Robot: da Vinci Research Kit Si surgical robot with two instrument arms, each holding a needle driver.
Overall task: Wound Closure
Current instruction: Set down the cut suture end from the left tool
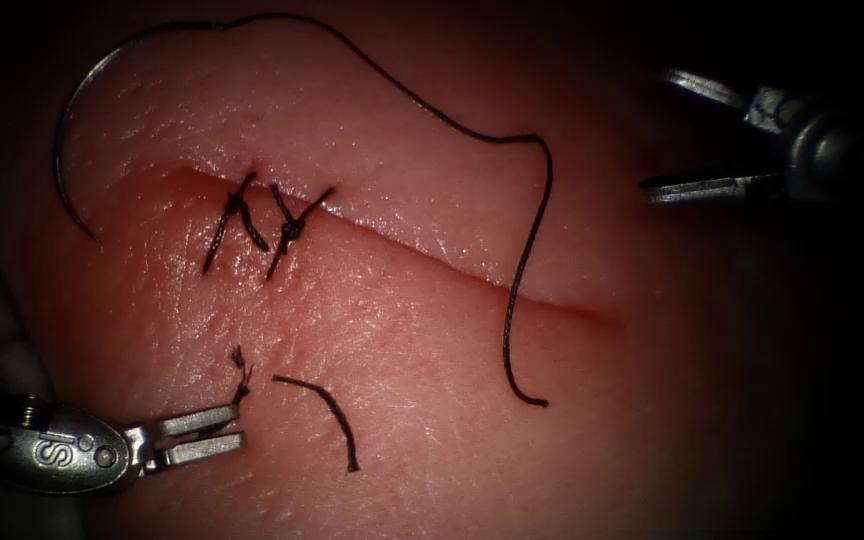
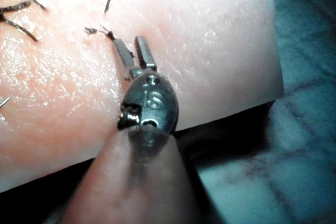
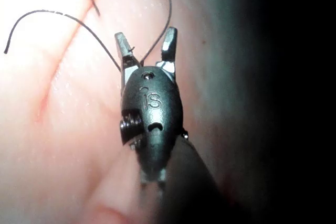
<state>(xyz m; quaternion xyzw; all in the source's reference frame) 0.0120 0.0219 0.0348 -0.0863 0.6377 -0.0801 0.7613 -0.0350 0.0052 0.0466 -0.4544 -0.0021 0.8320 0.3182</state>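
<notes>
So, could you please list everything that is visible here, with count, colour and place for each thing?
tissue: one, pink, under everything else.
cut: one, reddish line running from upper left to lower right across the tissue.
stitches: two, black, across the left end of the cut, the right one with a knot.
needle: one, curved, dark metal, lying free at the tissue's left edge, held by no tool.
thread: one long black strand, from the needle over the top and down across the cut.
cut ends of thread: two black pieces below the cut, one curved, one frayed by the left tool.
left tool: one, silver, lower left, jaws slightly open, holding nothing.
right tool: one, silver, upper right, jaws wide open, holding nothing.
</notes>
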